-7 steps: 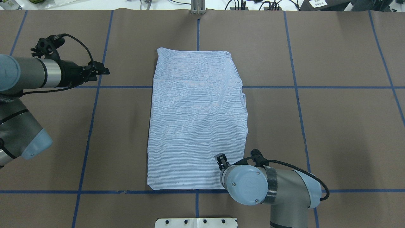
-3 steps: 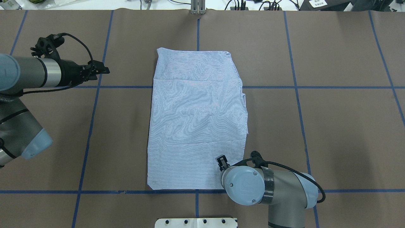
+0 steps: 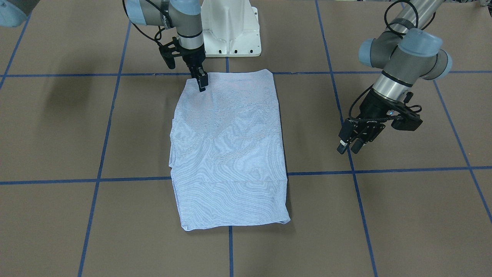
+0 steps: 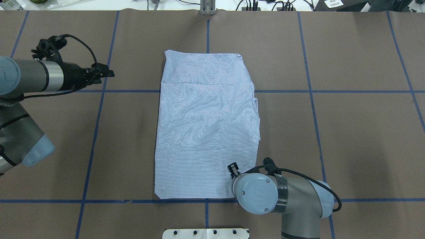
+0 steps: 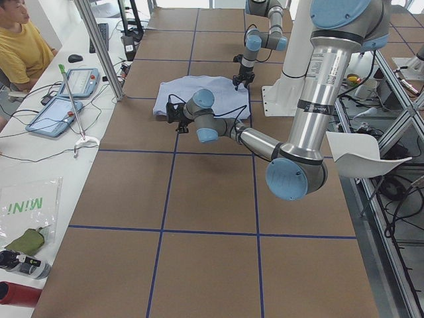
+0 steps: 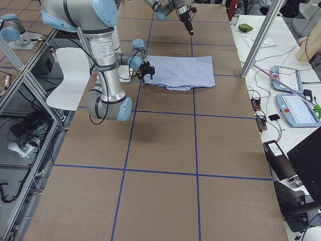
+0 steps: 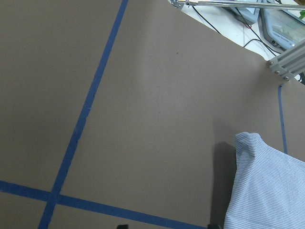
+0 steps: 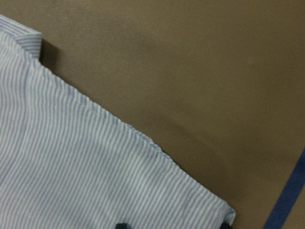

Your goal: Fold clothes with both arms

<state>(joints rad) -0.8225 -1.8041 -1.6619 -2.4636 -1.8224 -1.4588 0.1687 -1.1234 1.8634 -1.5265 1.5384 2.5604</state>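
The striped shirt (image 4: pixel 207 126) lies folded into a tall rectangle in the middle of the brown table, back side up; collar, buttons and pocket are hidden. My right gripper (image 3: pixel 202 85) points down at the shirt's corner nearest my base, low over the cloth. The right wrist view shows its fingertips apart over that striped corner (image 8: pixel 71 162), so it is open. My left gripper (image 4: pixel 111 73) hovers open and empty over bare table, well to the left of the shirt's far left corner (image 7: pixel 267 186).
The white pedestal base (image 3: pixel 230 27) stands just behind the shirt's near edge. Blue tape lines (image 4: pixel 96 126) cross the table. An aluminium post (image 4: pixel 208 8) stands at the far edge. An operator (image 5: pixel 20 46) and tablets (image 5: pixel 63 99) are beyond it.
My right arm's elbow has shifted slightly left and its gripper has settled a little at the shirt's near right corner. The left arm and the shirt have hardly moved.
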